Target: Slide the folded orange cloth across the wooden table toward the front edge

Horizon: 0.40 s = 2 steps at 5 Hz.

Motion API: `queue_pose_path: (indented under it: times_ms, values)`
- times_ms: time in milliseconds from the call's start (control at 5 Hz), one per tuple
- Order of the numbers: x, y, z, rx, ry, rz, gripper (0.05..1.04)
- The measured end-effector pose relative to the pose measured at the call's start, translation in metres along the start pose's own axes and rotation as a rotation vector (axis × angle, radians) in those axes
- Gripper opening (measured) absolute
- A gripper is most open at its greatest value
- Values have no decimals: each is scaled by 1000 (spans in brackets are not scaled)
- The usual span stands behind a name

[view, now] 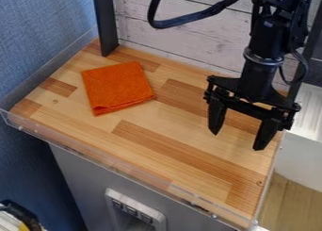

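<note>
The black gripper [237, 141] hangs over the right part of the wooden counter, its two fingers spread wide apart with nothing between them. An orange cloth [117, 87], folded into a rough square, lies flat on the left part of the counter, well to the left of the gripper and not touching it. The cloth's near edge shows a folded layer.
The wooden counter [189, 164] has a clear raised edge along its front and left. A whitewashed plank wall [170, 39] and a dark post [105, 20] stand behind. To the right, beyond the counter, is a white ridged surface [310, 114].
</note>
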<state>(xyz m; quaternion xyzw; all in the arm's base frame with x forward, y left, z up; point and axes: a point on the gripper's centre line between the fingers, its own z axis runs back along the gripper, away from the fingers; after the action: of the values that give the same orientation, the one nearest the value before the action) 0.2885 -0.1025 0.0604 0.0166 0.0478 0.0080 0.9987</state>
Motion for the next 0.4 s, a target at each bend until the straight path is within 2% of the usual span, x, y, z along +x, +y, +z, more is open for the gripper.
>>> queue_pose_path:
  times_ms: [200,400]
  values:
    - [5,13,-3,-9,-7,74,999]
    - [13,49,-11,-26,-18,209,999]
